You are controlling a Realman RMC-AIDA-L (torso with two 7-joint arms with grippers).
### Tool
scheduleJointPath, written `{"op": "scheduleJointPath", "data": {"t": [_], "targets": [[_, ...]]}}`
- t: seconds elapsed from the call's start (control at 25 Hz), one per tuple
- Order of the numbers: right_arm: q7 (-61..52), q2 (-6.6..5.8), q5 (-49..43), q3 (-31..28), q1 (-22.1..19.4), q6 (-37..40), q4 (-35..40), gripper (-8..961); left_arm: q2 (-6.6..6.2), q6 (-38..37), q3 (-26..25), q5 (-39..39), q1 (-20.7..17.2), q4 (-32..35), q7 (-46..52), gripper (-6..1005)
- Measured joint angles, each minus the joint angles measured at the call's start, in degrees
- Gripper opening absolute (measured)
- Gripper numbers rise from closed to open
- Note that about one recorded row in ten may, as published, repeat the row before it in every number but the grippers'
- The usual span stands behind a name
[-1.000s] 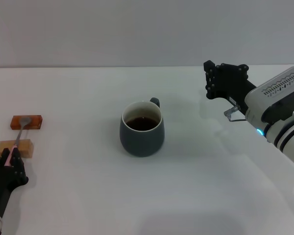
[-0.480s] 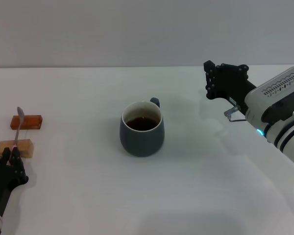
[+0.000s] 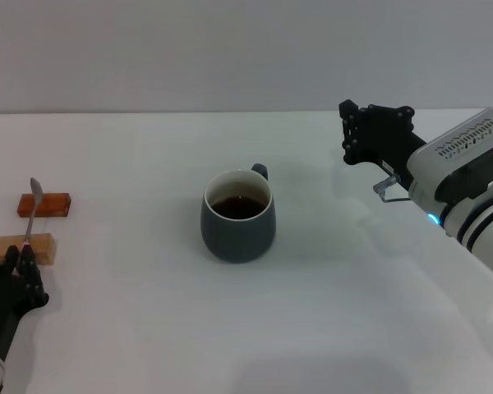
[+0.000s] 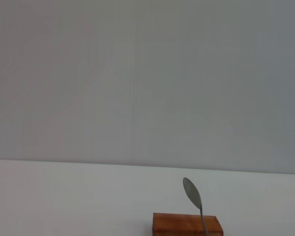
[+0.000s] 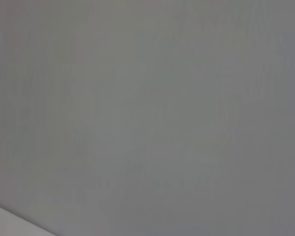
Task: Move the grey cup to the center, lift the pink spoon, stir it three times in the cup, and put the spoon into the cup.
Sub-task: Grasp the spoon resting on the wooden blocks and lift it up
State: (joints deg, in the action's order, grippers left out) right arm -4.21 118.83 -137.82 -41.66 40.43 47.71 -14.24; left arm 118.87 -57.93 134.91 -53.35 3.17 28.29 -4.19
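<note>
The grey cup (image 3: 238, 215) stands in the middle of the table with dark liquid inside and its handle pointing away from me. My left gripper (image 3: 16, 261) is at the table's left front, shut on the pink handle of the pink spoon (image 3: 30, 220). The spoon tilts up and away from me, its metal bowl lifted above the darker wooden block (image 3: 44, 203). The spoon bowl also shows in the left wrist view (image 4: 191, 191), above that block (image 4: 187, 224). My right gripper (image 3: 376, 131) hangs shut and empty above the table, right of the cup.
A lighter wooden block (image 3: 26, 247) lies just in front of the darker one, right by my left gripper. The white table (image 3: 148, 328) runs to a grey wall at the back. The right wrist view shows the wall and a corner of the table.
The spoon's bowl has lifted off the darker block and the spoon now tilts up in my left gripper. The cup has not moved; the right arm barely shifted.
</note>
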Motion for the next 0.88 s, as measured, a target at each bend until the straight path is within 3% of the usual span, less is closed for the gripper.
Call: {"op": "scheduleJointPath", "data": {"t": [0.88], "targets": [[0.0,0.02,0.0,0.1,0.5,-0.5,0.0,-1,-0.31,-0.1,0.5,0.5,0.1,0.0,1.1,136]]}}
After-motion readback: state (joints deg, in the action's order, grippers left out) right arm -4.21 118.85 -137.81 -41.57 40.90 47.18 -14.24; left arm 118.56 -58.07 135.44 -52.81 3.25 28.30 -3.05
